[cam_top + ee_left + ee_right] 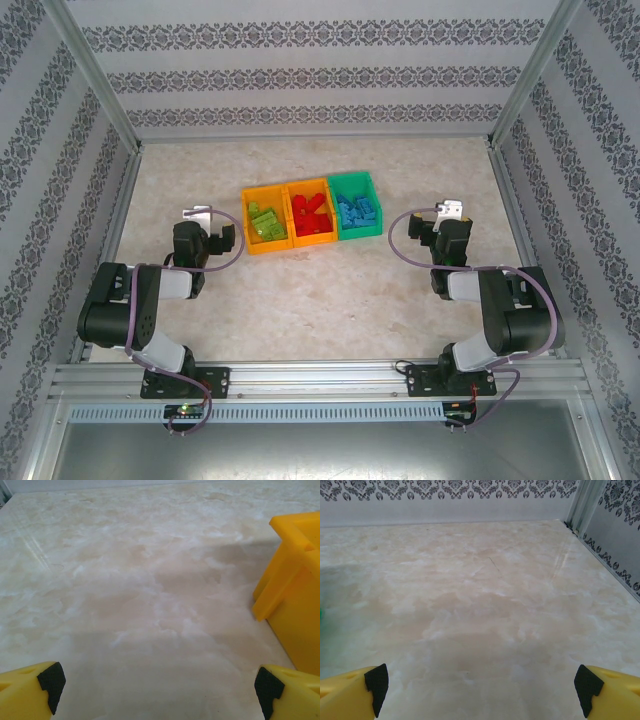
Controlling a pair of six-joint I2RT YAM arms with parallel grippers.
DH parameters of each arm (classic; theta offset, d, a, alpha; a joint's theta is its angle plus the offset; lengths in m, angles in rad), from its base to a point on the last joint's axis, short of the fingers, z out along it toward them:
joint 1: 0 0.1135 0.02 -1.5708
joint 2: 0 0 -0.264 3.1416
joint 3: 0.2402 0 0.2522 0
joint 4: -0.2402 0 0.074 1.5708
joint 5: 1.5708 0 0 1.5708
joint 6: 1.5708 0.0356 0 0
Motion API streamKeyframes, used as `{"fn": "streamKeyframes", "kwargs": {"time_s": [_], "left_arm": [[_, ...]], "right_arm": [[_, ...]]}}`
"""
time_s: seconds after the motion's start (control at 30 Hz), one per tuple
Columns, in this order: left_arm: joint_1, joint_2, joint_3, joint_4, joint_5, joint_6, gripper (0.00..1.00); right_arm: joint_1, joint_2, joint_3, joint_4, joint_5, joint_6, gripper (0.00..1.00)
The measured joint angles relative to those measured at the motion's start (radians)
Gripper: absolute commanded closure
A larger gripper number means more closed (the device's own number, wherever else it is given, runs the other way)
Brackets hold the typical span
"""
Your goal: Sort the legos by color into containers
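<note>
The containers (288,212) stood in a joined row on the table (300,300), toward 12 o'clock from its middle in the top view. The left orange bin (268,246) held the lime green legos (264,222), the middle orange bin (315,239) held the red legos (311,213), and the green bin (362,232) held the blue legos (357,210). No bricks lay loose on the tabletop. The left claw (157,685) was spread wide, its yellow fingers (30,690) with black pads far apart at the bottom corners of its wrist view, with bare table between them and nothing pinched. From this claw the row of bins lay at about 3 o'clock in the top view, near but apart. In its own wrist view one orange wall rose at about 2 o'clock, just beside the right finger. The right claw (482,682) was likewise spread wide and held nothing, with bare marbled table ahead of it. From this claw the green bin sat at about 9 o'clock in the top view, clearly apart. A thin green sliver showed at the left edge of the right wrist view, too small to tell what it was.
</note>
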Motion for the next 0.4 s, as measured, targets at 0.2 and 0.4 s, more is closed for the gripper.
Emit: {"fn": "streamKeyframes", "kwargs": {"time_s": [0.2,0.4], "left_arm": [[0.000,0.000,0.000,0.004,0.000,0.000,0.01],[0.000,0.000,0.000,0.010,0.000,0.000,0.01]], "right_arm": [[0.000,0.000,0.000,0.000,0.000,0.000,0.02],[0.000,0.000,0.000,0.000,0.000,0.000,0.02]]}}
